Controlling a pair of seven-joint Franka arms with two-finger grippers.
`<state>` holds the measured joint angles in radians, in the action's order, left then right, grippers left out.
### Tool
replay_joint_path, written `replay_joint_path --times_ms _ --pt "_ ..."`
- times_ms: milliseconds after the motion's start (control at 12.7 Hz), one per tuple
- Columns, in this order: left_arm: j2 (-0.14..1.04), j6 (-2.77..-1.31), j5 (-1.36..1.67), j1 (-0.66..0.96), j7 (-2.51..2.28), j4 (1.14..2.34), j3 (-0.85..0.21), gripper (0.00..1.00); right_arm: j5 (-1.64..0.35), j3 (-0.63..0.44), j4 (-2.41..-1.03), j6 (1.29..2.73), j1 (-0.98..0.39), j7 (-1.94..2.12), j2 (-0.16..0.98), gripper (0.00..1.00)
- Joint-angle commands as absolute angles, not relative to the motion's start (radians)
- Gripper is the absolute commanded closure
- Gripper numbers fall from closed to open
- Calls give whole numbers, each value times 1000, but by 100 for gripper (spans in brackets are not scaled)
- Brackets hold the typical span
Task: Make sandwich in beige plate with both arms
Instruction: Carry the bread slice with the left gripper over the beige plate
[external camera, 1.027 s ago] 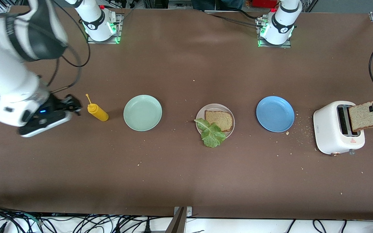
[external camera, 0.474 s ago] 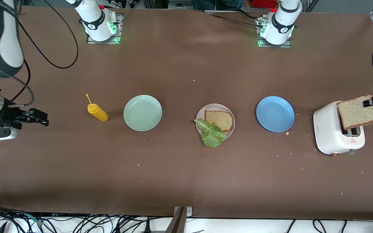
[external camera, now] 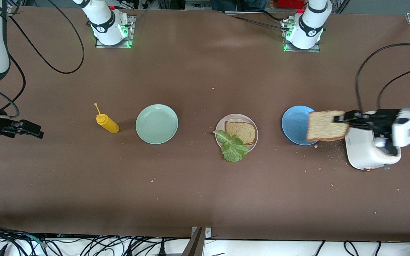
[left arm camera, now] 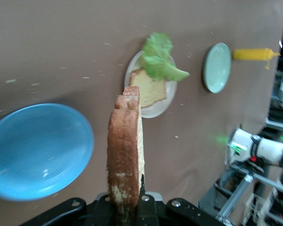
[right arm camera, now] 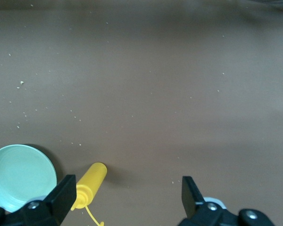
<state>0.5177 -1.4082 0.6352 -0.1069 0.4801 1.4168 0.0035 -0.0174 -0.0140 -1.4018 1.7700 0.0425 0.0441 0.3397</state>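
Toast slice (external camera: 325,125), light, stiff, crumbly, hung over the blue plate (external camera: 294,124), clamped by its crust in the left end effector (external camera: 347,117); the right end effector (external camera: 34,129) waited, fingers apart, over the tabletop (external camera: 205,192).

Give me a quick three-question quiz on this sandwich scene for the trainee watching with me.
1. True or false: the left gripper is shut on a toast slice.
2. What lies on the beige plate? A) toast and lettuce B) nothing C) the yellow bottle
3. The held slice hangs over the edge of which plate?

Key:
1. True.
2. A: toast with a lettuce leaf overhanging the rim.
3. The blue plate.
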Motion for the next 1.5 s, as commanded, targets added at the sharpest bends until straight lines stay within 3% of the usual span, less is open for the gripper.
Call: replay_joint_path --times_ms 0,869,1422 --pt "603 -1391 762 -60 523 1387 12 100 2 -8 -1433 1735 49 28 317 1" --pt "725 -1404 1031 51 449 1440 9 100 0 -28 -1424 1717 48 60 313 0" --pt "784 -1552 1022 127 518 1467 9 100 2 -26 -1424 1723 43 49 318 0"
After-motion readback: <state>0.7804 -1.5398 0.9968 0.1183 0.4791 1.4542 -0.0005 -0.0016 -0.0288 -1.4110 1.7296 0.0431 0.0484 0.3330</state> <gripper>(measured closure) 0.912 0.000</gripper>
